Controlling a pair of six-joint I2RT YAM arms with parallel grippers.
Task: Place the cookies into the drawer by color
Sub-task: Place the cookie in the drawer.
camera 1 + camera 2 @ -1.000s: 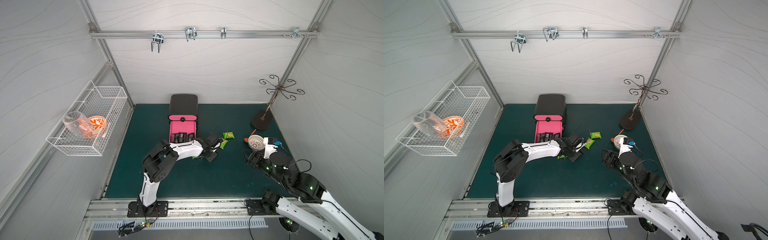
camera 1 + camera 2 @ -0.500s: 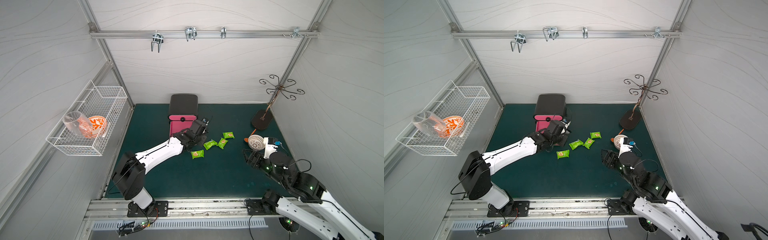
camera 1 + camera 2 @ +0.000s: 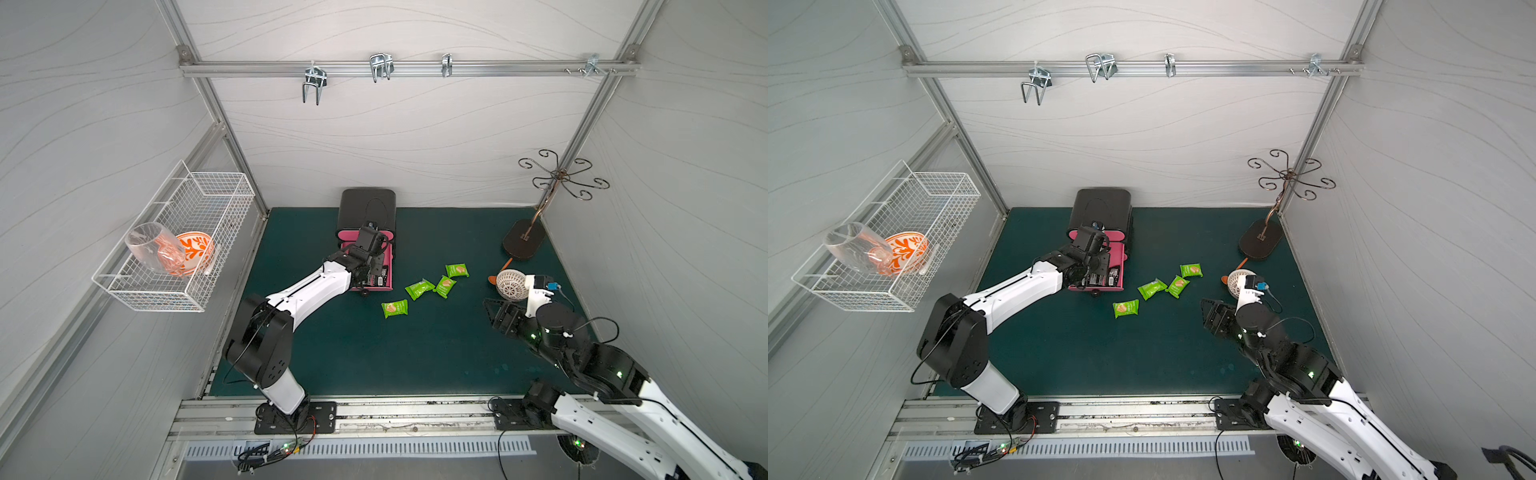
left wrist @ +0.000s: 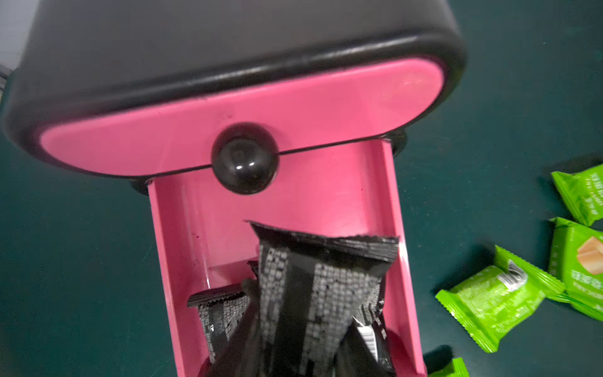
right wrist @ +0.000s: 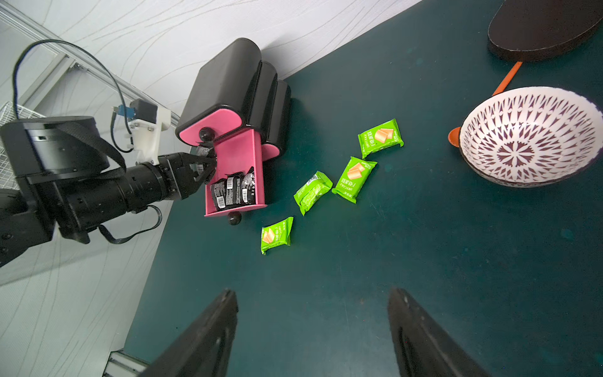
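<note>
The black cookie (image 4: 319, 293), clamped in the left gripper (image 5: 208, 164) left of centre over the open middle drawer (image 5: 239, 153), may jam its closing if dropped upright on the black packets (image 5: 231, 192) inside; at lower centre the right gripper (image 5: 311, 293) gapes empty.

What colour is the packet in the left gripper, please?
Black packet, silvery print; best in left wrist view.

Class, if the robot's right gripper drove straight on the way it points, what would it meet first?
Probably the bare dark green mat, since the open right gripper seems tilted downward; on a flatter line, the bright green snack packet showing its barcode. Depth is unclear.
</note>
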